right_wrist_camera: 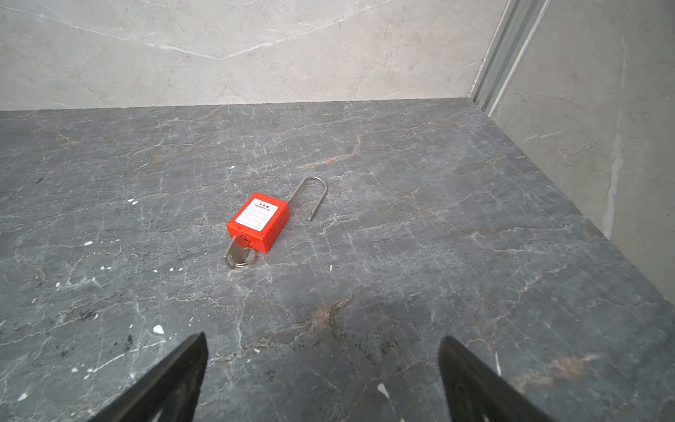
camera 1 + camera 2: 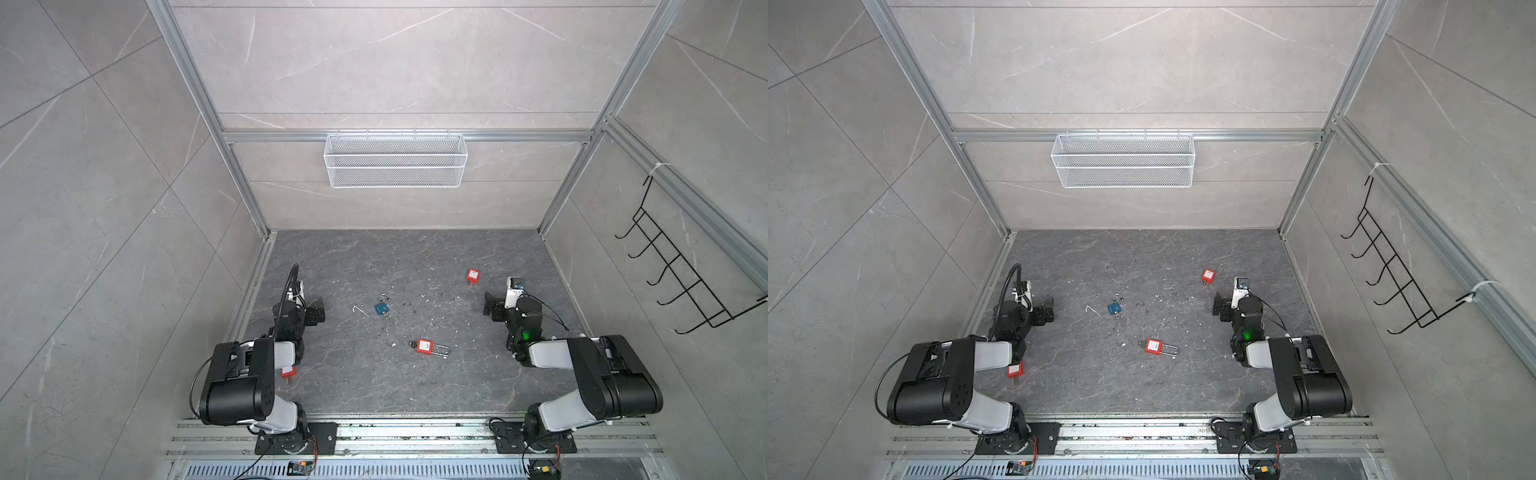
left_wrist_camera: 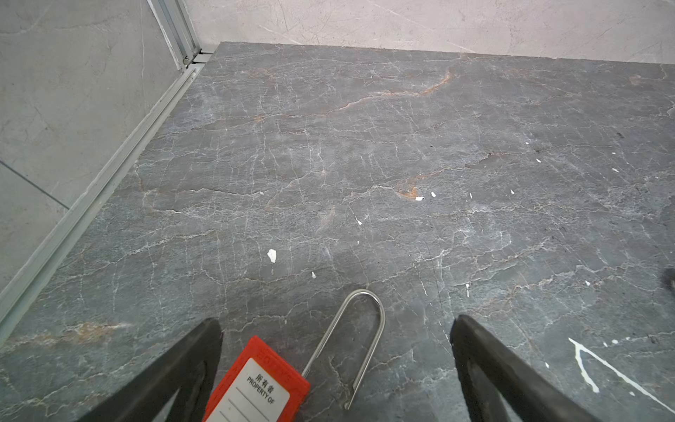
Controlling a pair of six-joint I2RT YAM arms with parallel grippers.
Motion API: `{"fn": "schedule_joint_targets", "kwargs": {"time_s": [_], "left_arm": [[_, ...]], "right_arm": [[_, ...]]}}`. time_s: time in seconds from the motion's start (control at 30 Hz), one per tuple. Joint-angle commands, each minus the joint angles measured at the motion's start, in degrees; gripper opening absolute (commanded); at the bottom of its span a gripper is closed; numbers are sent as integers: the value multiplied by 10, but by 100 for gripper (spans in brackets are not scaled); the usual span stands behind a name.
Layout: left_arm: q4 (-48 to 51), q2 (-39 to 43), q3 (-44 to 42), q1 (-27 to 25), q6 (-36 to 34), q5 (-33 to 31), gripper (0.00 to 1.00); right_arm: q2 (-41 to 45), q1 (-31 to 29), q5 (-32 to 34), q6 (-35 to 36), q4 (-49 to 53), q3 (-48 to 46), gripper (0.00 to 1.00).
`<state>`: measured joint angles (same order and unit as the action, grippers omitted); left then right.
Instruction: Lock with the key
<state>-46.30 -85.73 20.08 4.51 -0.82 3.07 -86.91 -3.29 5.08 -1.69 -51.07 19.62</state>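
**Desk:** Up front on the veined grey stone counter (image 2: pixel 374 386), what lies there?

**Photographer:** A boxy red plastic padlock (image 3: pixel 255 380), steel shackle sprung, between the black fingers (image 3: pixel 182 365) of the left hand (image 3: pixel 336 323), spread wide, gripping nothing.

**Desk:** Farther back?

**Photographer:** The right hand (image 1: pixel 322 339), equally wide and empty, faces the keyed red padlock (image 1: pixel 257 221) lying ahead on the stone, flat metal key (image 1: pixel 236 254) in its base, U-shaped shackle open.

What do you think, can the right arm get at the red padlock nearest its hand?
Probably yes. The right hand is open and faces that red padlock, which lies flat with its key in; only bare tabletop lies between them.
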Motion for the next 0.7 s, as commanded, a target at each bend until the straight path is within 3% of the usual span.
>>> {"fn": "schedule_joint_targets", "kwargs": {"time_s": [0.0,0.67], "left_arm": [[-15,-1,8,2,8,-4,100],[-11,-1,10,2,9,-3,100]], "right_arm": [[3,1,-3,-4,1,7,99],[1,1,-4,-6,2,9,99]]}}
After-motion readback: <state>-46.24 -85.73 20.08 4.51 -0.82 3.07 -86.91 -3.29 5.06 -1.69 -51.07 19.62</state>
